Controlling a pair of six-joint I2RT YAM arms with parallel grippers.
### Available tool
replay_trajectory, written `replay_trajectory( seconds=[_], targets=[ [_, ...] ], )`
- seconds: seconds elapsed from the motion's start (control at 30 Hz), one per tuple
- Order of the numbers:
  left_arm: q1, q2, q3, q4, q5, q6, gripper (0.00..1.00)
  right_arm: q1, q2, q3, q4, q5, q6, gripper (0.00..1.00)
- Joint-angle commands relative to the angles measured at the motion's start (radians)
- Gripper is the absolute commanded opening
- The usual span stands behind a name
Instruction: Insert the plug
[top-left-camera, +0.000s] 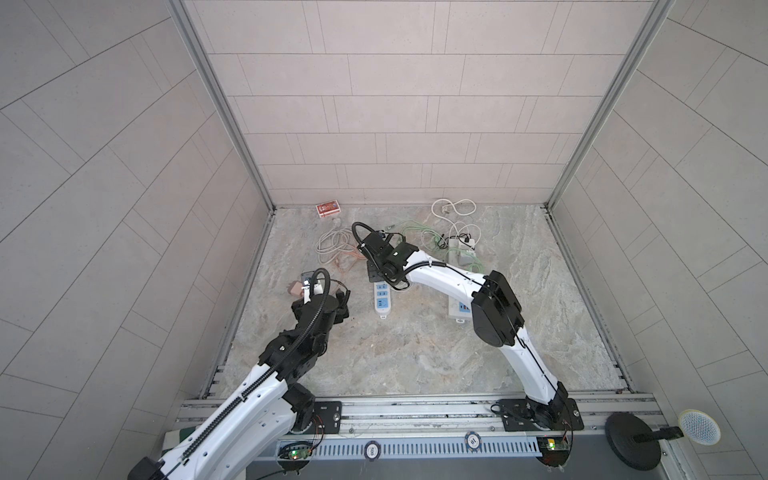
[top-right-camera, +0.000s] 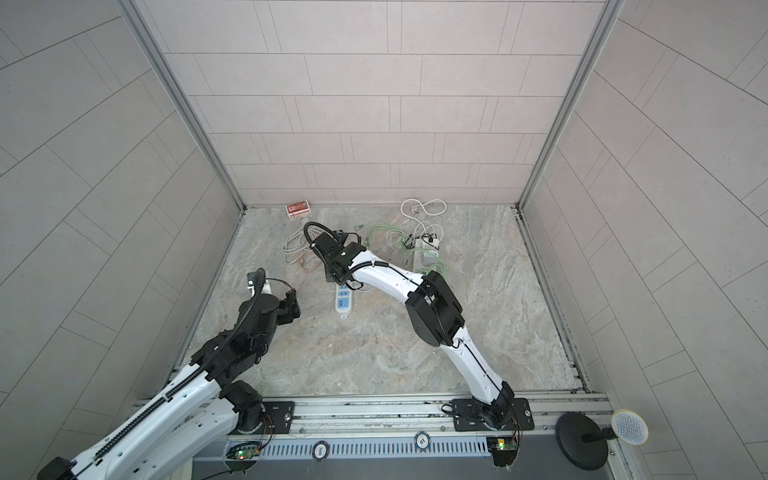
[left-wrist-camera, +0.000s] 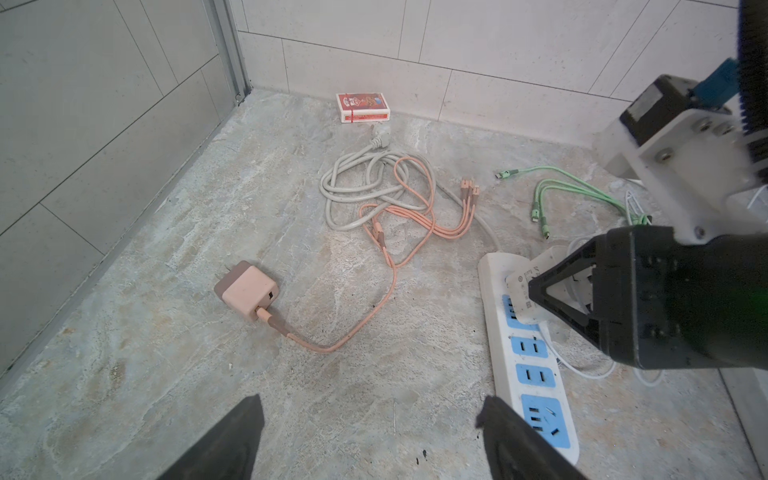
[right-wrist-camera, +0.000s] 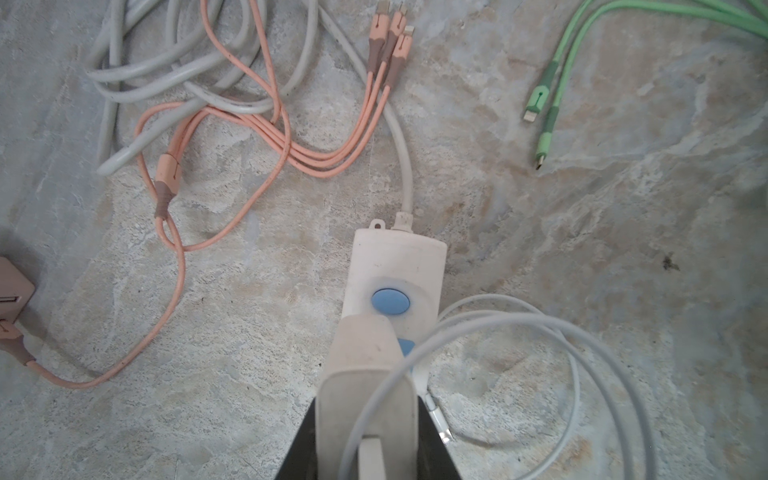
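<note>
Holding the white boxy charger plug (right-wrist-camera: 365, 374) clamped in my right pincer (right-wrist-camera: 365, 432), tilted over the white power strip with blue sockets (right-wrist-camera: 395, 257), I judge lining-up underway and a straight push next, my left pincer (left-wrist-camera: 372, 415) hanging wide and empty, the prongs hidden beneath the plug.

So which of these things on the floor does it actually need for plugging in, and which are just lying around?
In the job: white charger gripped in the right tool; white power strip with blue sockets.

Lying about: pink charger and its pink cable; green cables; red card box.
</note>
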Motion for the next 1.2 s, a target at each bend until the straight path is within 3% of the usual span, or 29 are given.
replay_trajectory(
  seconds=[0.0,0.27,0.47,0.67,1.07,1.17],
  targets=[
    [0.007,0.020,0.020,0.004,0.005,-0.014,0.88,-0.004,0.080,-0.001,-0.177,-0.019,-0.030,0.00],
    [0.007,0.062,0.028,0.019,0.019,-0.020,0.87,-0.013,0.095,0.015,-0.327,0.057,-0.098,0.00],
    [0.006,0.069,0.014,0.036,0.032,-0.026,0.86,-0.029,0.004,-0.095,-0.296,0.087,-0.104,0.00],
    [0.006,0.070,0.015,0.033,0.045,-0.028,0.84,-0.050,-0.072,-0.186,-0.193,-0.010,-0.143,0.00],
    [0.006,0.054,0.004,0.039,0.043,-0.022,0.83,-0.087,-0.121,-0.108,-0.242,-0.065,-0.218,0.00],
    [0.006,0.055,0.006,0.042,0.049,-0.022,0.84,-0.108,-0.104,-0.041,-0.307,-0.138,-0.263,0.00]
  ],
)
